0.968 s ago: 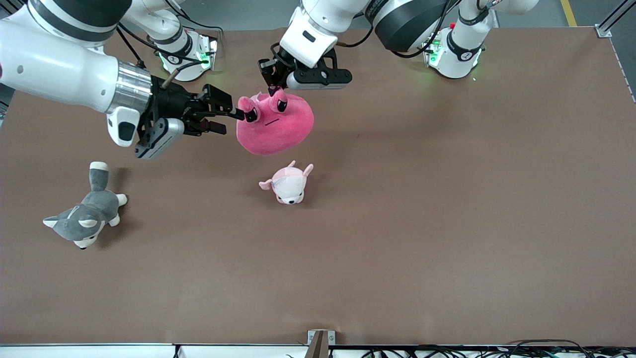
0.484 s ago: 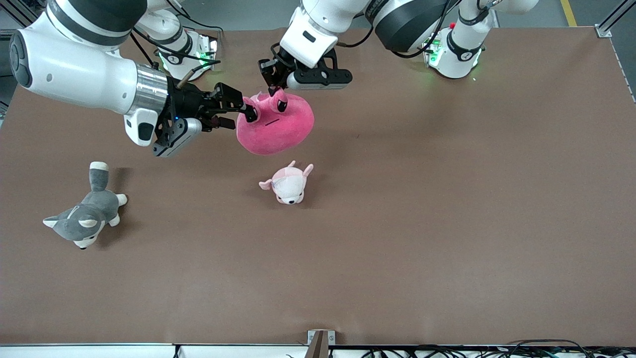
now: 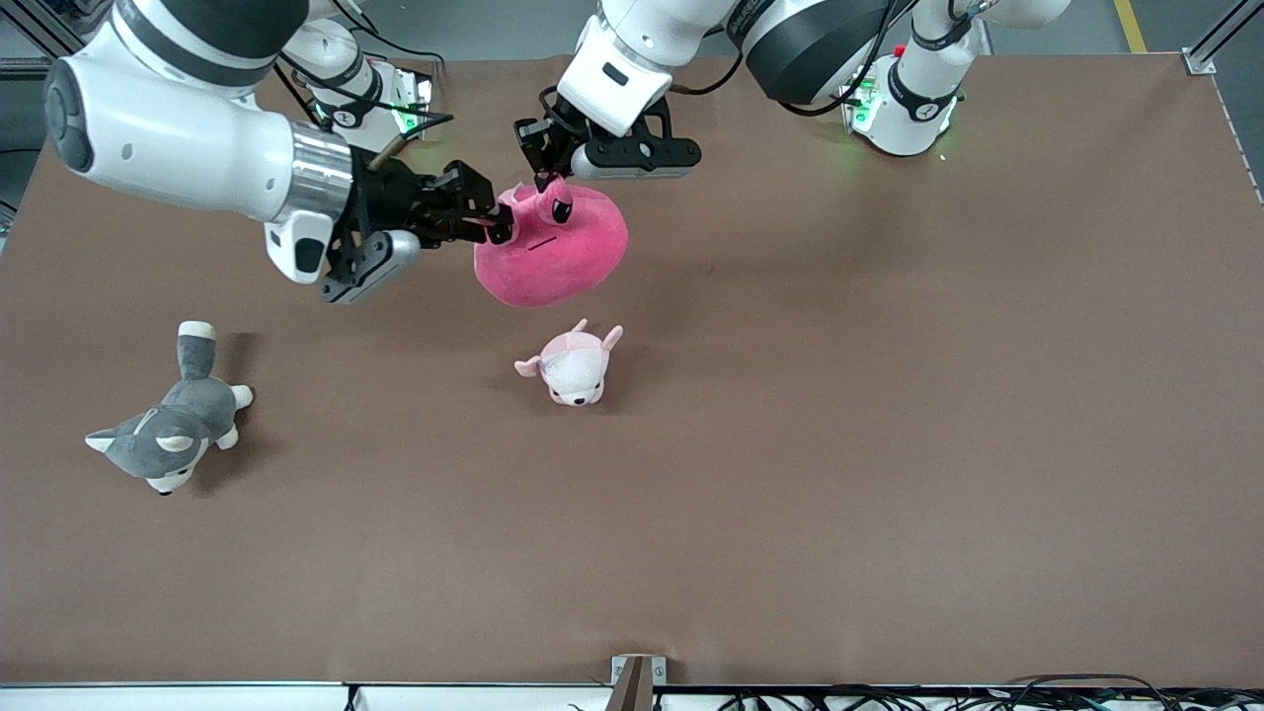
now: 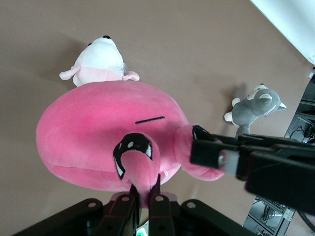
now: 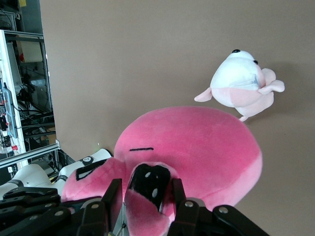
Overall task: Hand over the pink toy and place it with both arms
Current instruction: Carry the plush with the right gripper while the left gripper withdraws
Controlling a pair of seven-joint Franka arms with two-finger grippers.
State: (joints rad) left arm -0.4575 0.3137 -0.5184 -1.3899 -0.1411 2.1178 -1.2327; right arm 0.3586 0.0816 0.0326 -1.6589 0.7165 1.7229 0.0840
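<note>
The pink toy (image 3: 558, 252) hangs in the air over the table's middle, near the arms' bases. My left gripper (image 3: 541, 183) is shut on one of its stalk bumps and holds it from above; in the left wrist view (image 4: 144, 189) the fingers pinch the stalk tight under the toy's body (image 4: 98, 128). My right gripper (image 3: 497, 225) has come in from the right arm's end and is open, with one finger on each side of the other stalk bump. In the right wrist view (image 5: 146, 189) that stalk and its black eye fill the gap in front of the toy's body (image 5: 206, 147).
A small pale-pink-and-white plush (image 3: 573, 365) lies on the table just nearer the front camera than the held toy; it also shows in the wrist views (image 4: 101, 64) (image 5: 241, 83). A grey-and-white husky plush (image 3: 168, 434) lies toward the right arm's end.
My right gripper has moved toward the pink toy and its fingers have narrowed around the stalk bump. The left gripper has kept its hold and barely moved.
</note>
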